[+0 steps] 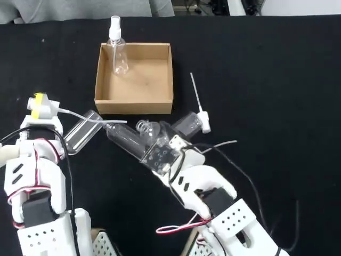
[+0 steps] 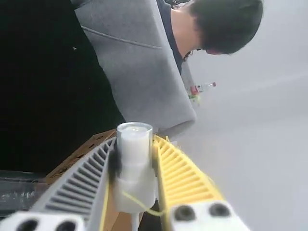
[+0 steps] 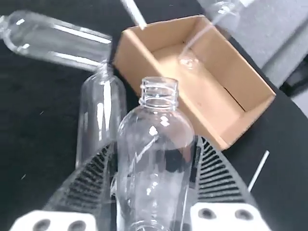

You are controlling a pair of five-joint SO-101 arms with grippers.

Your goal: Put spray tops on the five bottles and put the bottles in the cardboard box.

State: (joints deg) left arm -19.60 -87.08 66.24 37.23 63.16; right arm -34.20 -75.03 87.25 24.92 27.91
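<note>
Though in right hand (image 3: 154, 143), bottle (image 3: 154, 168) open-necked.

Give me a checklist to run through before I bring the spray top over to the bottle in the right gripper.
1. Left gripper grip on spray top: ok, clamped between both fingers.
2. Right gripper grip on held bottle: ok, its body sits between the fingers.
3. Neck of the held bottle open: ok, no cap on it.
4. Tube lined up with that neck: not ok, in the high view its tip ends short of it.
5. Room in cardboard box: ok, one capped bottle at the back wall, much floor showing.
6. Loose bottle out of the path: cannot tell, it lies right beside the held bottle.
</note>
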